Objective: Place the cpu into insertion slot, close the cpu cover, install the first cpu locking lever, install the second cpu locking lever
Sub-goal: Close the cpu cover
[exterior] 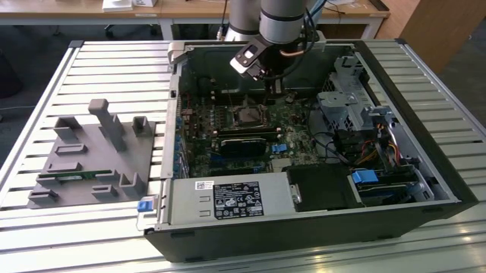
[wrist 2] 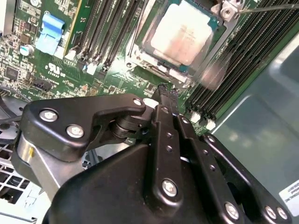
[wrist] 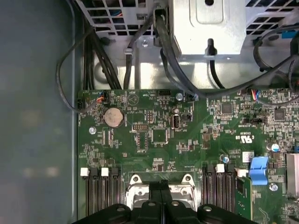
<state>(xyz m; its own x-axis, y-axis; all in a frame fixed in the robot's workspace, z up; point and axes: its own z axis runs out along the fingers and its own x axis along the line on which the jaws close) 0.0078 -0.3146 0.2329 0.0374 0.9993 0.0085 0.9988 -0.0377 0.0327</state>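
The cpu (wrist 2: 182,33) lies flat in the insertion slot (exterior: 247,115), its pale silvery top facing up. The cpu cover (wrist 2: 148,55) lies down around it as a silvery frame. A thin metal locking lever (wrist 2: 266,6) runs off from one corner of the socket. My gripper (wrist 2: 164,89) hangs just above the board beside the socket, its black fingers pressed together with nothing between them. In the exterior view the gripper (exterior: 276,90) is behind and toward the right of the slot. In the first wrist view the gripper (wrist: 161,184) covers the middle of the socket's rim (wrist: 135,179).
Black memory slots (wrist 2: 100,32) flank the socket. A drive cage (exterior: 342,102) with cables stands at the exterior view's right, a power supply (exterior: 227,199) at the case front. A grey fixture block (exterior: 91,153) sits on the slatted table (exterior: 68,239).
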